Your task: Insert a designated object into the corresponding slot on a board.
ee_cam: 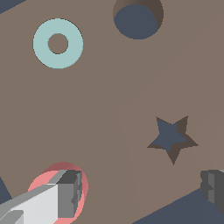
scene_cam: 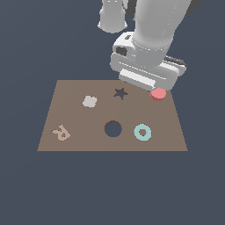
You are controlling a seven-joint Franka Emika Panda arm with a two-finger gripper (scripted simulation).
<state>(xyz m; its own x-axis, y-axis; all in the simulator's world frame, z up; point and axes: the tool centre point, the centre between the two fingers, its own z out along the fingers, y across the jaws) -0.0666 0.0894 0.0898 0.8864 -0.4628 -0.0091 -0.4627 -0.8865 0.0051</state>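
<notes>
**Red disc not yet grasped; round hole still empty**

Brown board lying flat, far-right corner under the gripper. Round hole near centre: empty. Star-shaped hole farther back: empty too. Teal ring just right of the round hole. Salmon-red disc resting at the far right, one finger over it, jaws spread wide, nothing gripped. Left: grasp, carry, insert.

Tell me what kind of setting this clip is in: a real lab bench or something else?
It looks like a simulated shape-insertion test scene, not a real bench: a flat brown board with a round hole and star-shaped hole lies on a plain, featureless dark surface, with a gripper above a red disc.
</notes>
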